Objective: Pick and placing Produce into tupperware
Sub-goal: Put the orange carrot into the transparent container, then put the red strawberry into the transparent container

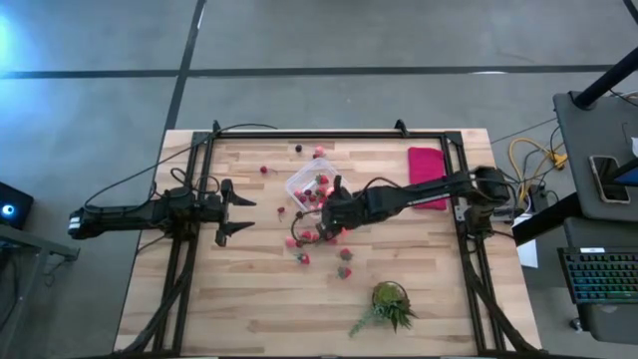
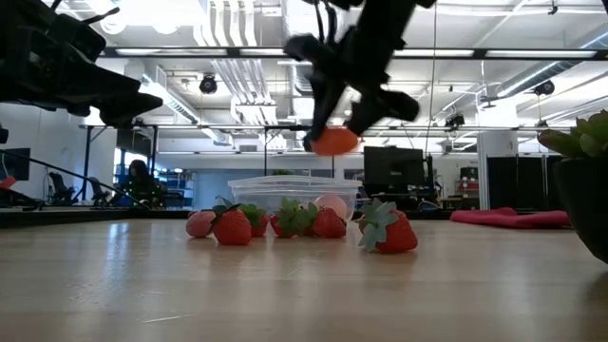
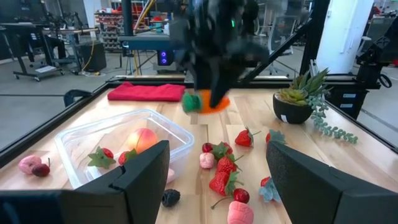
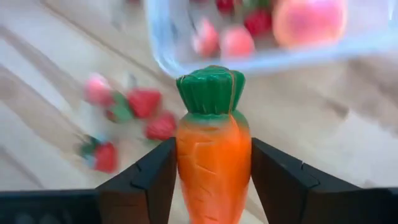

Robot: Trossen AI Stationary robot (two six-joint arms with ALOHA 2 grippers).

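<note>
Over the plank table (image 1: 249, 299), right hand (image 4: 213, 163) grips the carrot (image 4: 213, 155), left hand (image 1: 242, 213) gapes empty

Two dark fingers (image 3: 146, 177) of the left gripper (image 3: 217, 180) filled the bottom of the frame, set wide apart with nothing between them. Beyond them on the wooden tabletop (image 3: 367, 162), at left, sat the clear tupperware (image 3: 93, 140) holding a peach-coloured piece (image 3: 142, 139) and small red ones. Strawberries (image 3: 222, 171) and pink pieces lay scattered just right of it at centre. Above them, the right gripper (image 3: 210, 98) hung clear of the tabletop, closed on an orange carrot (image 3: 208, 101) with a green top. A potted green plant (image 3: 297, 102) stood at right, and a magenta cloth (image 3: 146, 92) lay behind the tupperware.
</note>
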